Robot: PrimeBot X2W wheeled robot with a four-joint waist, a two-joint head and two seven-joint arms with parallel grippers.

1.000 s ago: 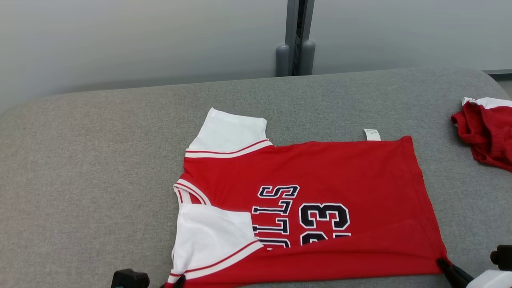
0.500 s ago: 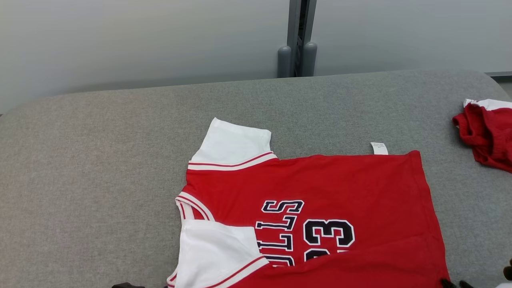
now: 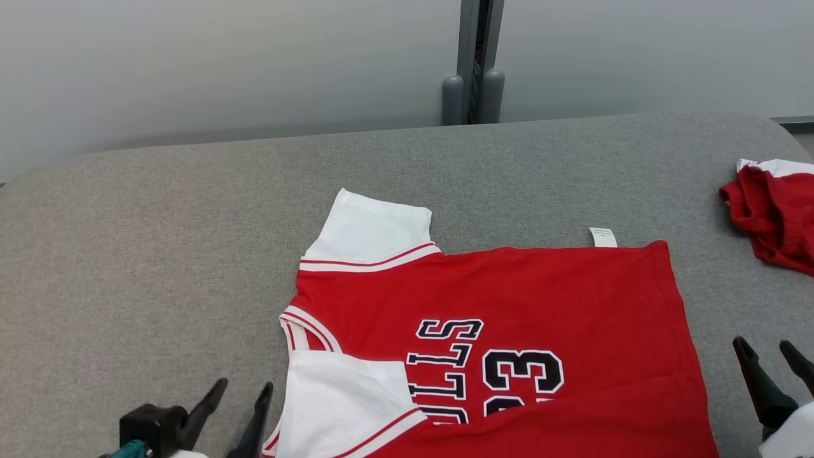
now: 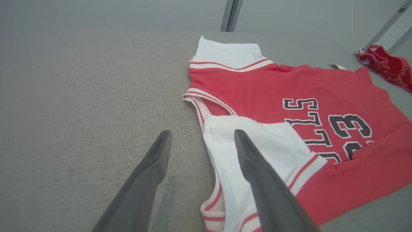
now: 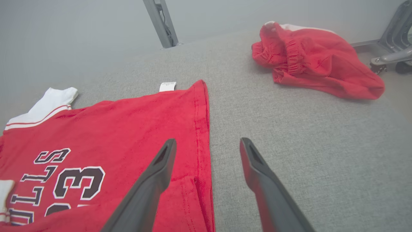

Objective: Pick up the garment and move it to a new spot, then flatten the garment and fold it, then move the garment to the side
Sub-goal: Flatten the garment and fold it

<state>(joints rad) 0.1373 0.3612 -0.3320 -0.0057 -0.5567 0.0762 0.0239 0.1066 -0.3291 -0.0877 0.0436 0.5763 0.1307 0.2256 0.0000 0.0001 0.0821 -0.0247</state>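
Basketball jersey [image 3: 509, 299] released within last 1 s. Left gripper [image 3: 243, 385] and right gripper [image 3: 761, 343] now spread wide, empty, lifted beside near corners. It is left flat at table [image 3: 159, 254] near edge, near strip folded over print. 1st fold judged done, 2nd pending.

The head camera looks forward and down from above the near edge of the grey padded surface [image 3: 159, 222], with the red jersey [image 3: 509, 292] at its 6 o'clock and the grey post [image 3: 474, 63] at 12. The left wrist camera sits low and close at the jersey's collar end, facing across it toward 2 o'clock. The right wrist camera, equally low, faces along the hem edge. All three share the jersey, the post and the red bundle [image 3: 772, 210].
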